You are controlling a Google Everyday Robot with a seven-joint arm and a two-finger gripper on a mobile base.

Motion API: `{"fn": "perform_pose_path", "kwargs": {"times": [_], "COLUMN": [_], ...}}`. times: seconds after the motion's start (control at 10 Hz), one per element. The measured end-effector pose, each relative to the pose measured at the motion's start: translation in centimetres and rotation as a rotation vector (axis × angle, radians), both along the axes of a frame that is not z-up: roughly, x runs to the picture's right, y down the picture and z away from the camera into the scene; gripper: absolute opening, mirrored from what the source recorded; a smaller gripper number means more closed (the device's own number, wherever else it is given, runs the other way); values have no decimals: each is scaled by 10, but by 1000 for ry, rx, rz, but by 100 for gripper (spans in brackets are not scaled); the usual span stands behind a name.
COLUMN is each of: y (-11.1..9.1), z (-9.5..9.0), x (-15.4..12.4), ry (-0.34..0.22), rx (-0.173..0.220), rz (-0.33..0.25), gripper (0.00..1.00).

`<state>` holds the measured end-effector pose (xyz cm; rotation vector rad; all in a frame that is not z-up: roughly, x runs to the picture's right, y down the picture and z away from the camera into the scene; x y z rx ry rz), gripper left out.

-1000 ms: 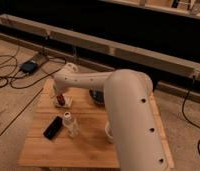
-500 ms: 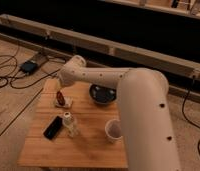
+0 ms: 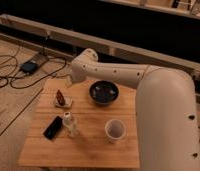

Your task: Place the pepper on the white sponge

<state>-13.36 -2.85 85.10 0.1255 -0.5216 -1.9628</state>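
Note:
The small dark red-brown pepper (image 3: pixel 59 94) lies on the off-white sponge (image 3: pixel 63 102) at the left side of the wooden table (image 3: pixel 93 145). My gripper (image 3: pixel 69 81) is at the end of the white arm, above the table's far left edge, up and to the right of the sponge and apart from the pepper. It is largely hidden behind the wrist, and it carries nothing that I can see.
A dark bowl (image 3: pixel 103 92) sits at the back middle. A white cup (image 3: pixel 114 129) stands front right. A clear bottle (image 3: pixel 69 124) and a flat black phone-like item (image 3: pixel 53 127) are front left. Cables and a black box (image 3: pixel 30 66) lie on the floor at left.
The gripper was down at the pepper and sponge a second ago. It has risen and drawn back toward the table's far edge, while the pepper stays on the sponge.

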Motion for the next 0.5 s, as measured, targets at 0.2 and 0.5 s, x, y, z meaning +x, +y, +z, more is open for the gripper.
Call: {"fn": "perform_pose_path", "kwargs": {"times": [0.2,0.5], "y": [0,0], "z": [-1,-1], "x": [-4,-5], "ry": [-4,-5], "rx": [2,1], "rz": [-4,-5], "gripper": [65,65]}}
